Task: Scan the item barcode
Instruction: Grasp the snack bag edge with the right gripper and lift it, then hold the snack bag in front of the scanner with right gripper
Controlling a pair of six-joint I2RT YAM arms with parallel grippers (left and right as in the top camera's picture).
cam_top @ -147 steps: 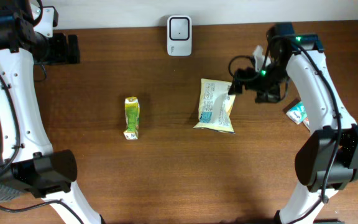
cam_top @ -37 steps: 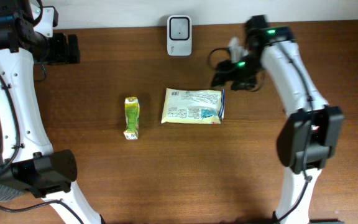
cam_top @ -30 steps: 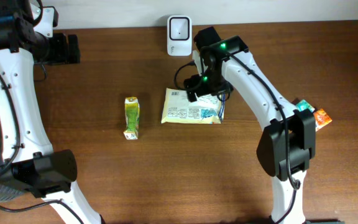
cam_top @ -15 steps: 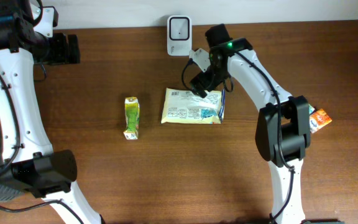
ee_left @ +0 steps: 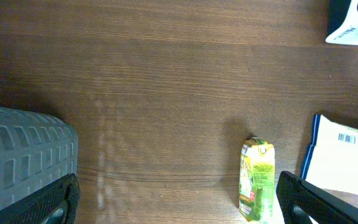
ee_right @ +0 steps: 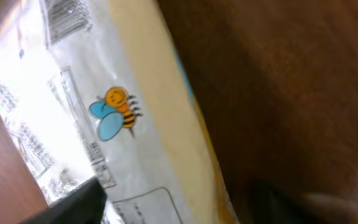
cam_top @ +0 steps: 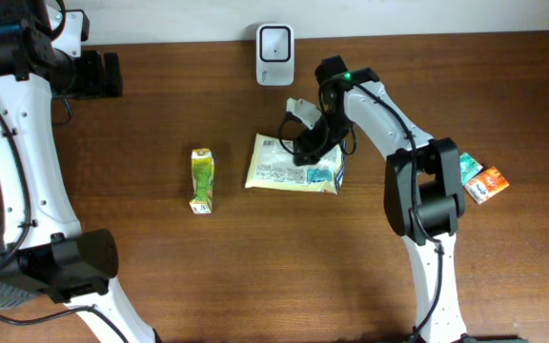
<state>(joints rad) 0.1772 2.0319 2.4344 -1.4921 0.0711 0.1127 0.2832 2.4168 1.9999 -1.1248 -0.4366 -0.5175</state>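
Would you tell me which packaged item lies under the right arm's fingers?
The flat white-and-yellow plastic packet; the green drink carton lies alone, farther off.

A flat yellow-and-white packet [cam_top: 289, 168] is lying printed side up near the middle of the brown worktop [cam_top: 160, 276], its long side running left to right. The right tool [cam_top: 305, 150] is sitting over the packet's upper right part (whether its jaws are gripping the wrapper is not showing from above). A white scanner [cam_top: 274, 42] is resting at the back edge, just beyond the packet. A small green carton [cam_top: 202, 179] is lying on its side left of the packet, apart from it. Two small packs [cam_top: 475, 178], one teal and one orange, are lying near the right edge. The left tool [cam_top: 98, 74] is hanging at the back left corner, well apart from everything.
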